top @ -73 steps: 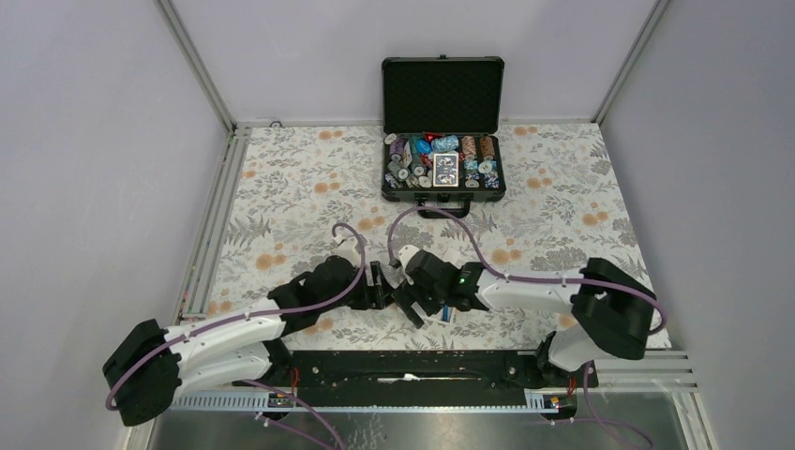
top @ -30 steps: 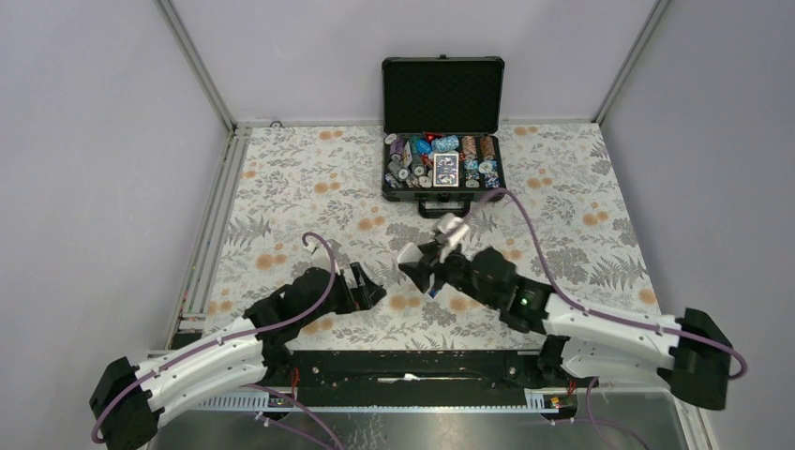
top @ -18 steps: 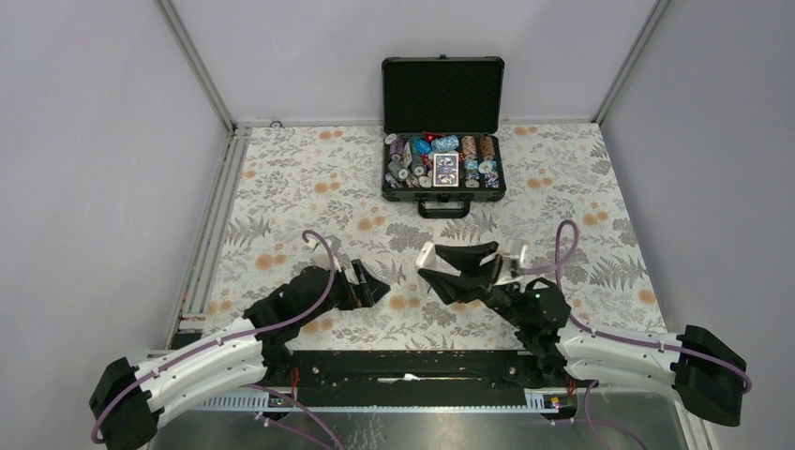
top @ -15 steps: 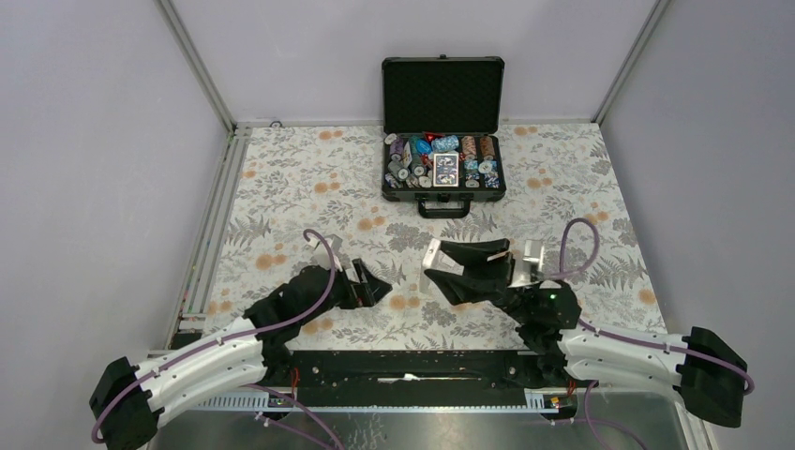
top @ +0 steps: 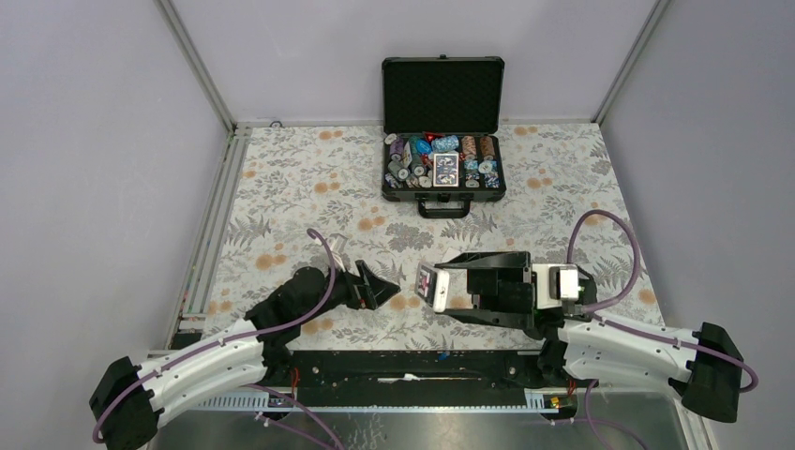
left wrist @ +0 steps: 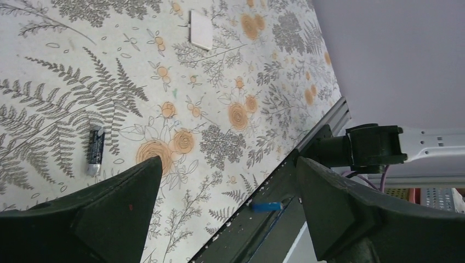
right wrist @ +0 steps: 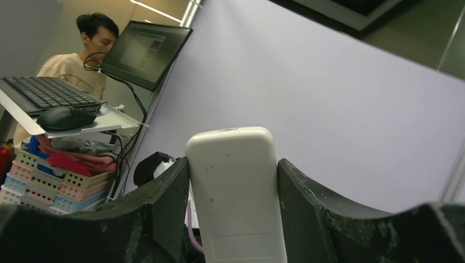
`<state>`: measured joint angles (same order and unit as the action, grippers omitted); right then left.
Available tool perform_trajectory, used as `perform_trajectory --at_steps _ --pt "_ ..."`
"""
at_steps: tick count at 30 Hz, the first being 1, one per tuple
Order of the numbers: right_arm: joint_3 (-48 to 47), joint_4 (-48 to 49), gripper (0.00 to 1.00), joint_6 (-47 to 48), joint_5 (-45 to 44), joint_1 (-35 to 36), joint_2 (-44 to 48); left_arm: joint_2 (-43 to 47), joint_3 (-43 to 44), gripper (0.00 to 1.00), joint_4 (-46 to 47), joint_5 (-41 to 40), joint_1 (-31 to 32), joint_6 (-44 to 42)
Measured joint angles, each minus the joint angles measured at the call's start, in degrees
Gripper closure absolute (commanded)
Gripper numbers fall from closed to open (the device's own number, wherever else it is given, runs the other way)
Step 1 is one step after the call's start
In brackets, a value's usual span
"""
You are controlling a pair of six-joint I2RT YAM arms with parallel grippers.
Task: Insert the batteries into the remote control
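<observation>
My right gripper (top: 443, 289) is shut on the remote control (top: 430, 285), a small white handset held off the floral mat with its free end toward the left arm. In the right wrist view the remote control's (right wrist: 236, 186) plain white back fills the gap between the fingers (right wrist: 164, 203). My left gripper (top: 380, 285) hovers open and empty just left of it. Its wrist view shows a dark battery (left wrist: 95, 150) lying on the mat beyond the left gripper (left wrist: 227, 211). A blue battery (left wrist: 267, 206) rests on the black rail at the mat's near edge.
An open black case (top: 442, 196) filled with poker chips and cards stands at the back of the mat. A small white square piece (left wrist: 200, 28) lies flat on the mat farther out. Metal rails border the mat on the left (top: 214, 216) and near sides.
The right arm has risen well up and tipped its gripper past level, turning the remote so that it points left toward the left gripper. The left arm has barely shifted.
</observation>
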<state>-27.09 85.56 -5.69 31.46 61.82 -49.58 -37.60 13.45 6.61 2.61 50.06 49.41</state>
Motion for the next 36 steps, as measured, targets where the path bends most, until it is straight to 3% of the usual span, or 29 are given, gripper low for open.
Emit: perform_trajectory --at_steps 6,10,17,24,30,32,36 --pt "-4.79 -2.40 1.00 6.10 2.32 0.00 0.22 0.11 0.02 0.02 0.48 0.59 -0.07 -0.46" --pt "-4.68 -19.10 1.00 11.96 -3.48 0.00 4.37 1.66 0.02 0.02 -1.16 -0.04 -0.11 -0.85" --pt "-3.69 -49.59 1.00 13.44 -13.22 0.00 5.64 0.76 1.22 0.02 -6.64 -2.67 -0.15 -2.73" --pt "-4.68 -74.16 1.00 12.26 -20.96 0.00 -4.90 -1.70 2.43 0.02 -11.91 -7.74 -0.15 -2.97" --pt "-6.69 -82.18 1.00 12.59 -25.00 -0.07 -17.20 -1.88 3.19 0.02 -14.91 -10.01 -0.15 -2.82" --pt "-8.68 -83.32 0.91 13.07 -24.85 -0.07 -22.60 -1.84 3.37 0.02 -15.21 -10.05 -0.15 -2.82" --pt "-10.29 -83.56 0.52 13.97 -24.70 -0.07 -28.92 -1.01 3.41 0.02 -15.61 -10.03 -0.15 -2.58"
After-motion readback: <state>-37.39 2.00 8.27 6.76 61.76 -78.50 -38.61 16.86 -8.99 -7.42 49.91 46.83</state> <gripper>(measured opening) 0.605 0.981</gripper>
